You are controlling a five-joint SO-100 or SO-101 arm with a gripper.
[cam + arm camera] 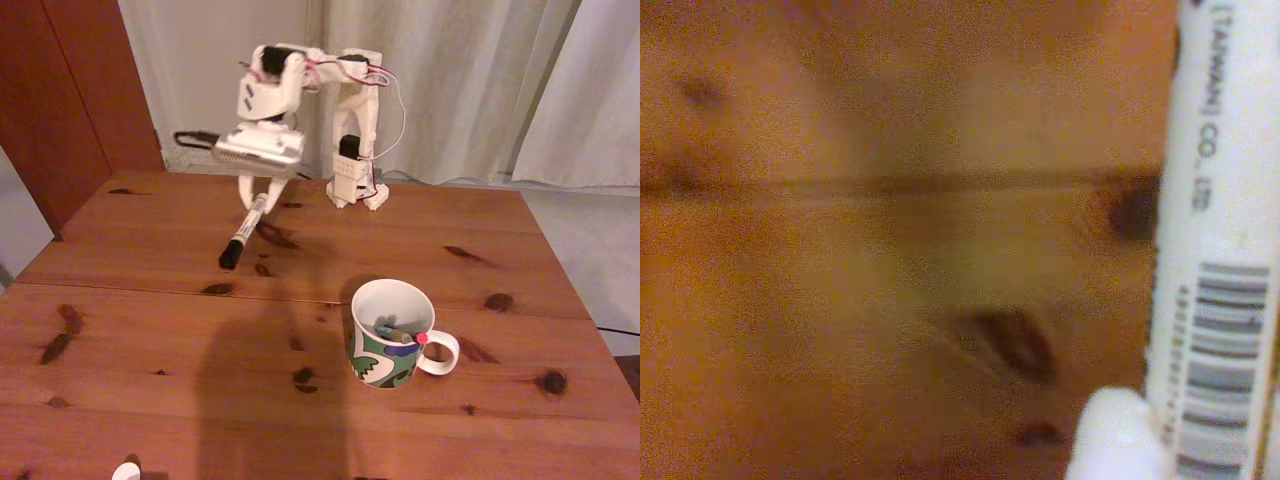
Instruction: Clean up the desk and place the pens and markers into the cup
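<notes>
Marker (pixel 243 231): white barrel with black cap, held above the desk (pixel 150 330) left of centre in the fixed view, slanted with the cap end low and toward the camera. The cap appears clear of the wood, though the gap cannot be confirmed.
Marker, close view: in the wrist view the barrel (pixel 1225 200) runs down the right edge, barcode and print legible, with blurred planks behind it.
Hold: the gripper (pixel 252 190) is pinching the marker by its upper end; a white finger (pixel 1120 440) sits against the barrel in the wrist view.
Reason for hold: judged a carrying grip. Taken near the tail, the long capped end hangs free below, suited to lowering cap-first into an opening.
Position relative to claw: the marker projects down and forward from the claw, most of its length below the fingers.
Cup (pixel 391 335): upright right of centre, handle to the right, well apart from the marker.
Cup contents: a teal pen (pixel 392 332) and a red-ended pen (pixel 421 338) lean inside.
Progress: judged two items stowed, marker outstanding.
Arm base (pixel 357 190): fixed at the far edge.
</notes>
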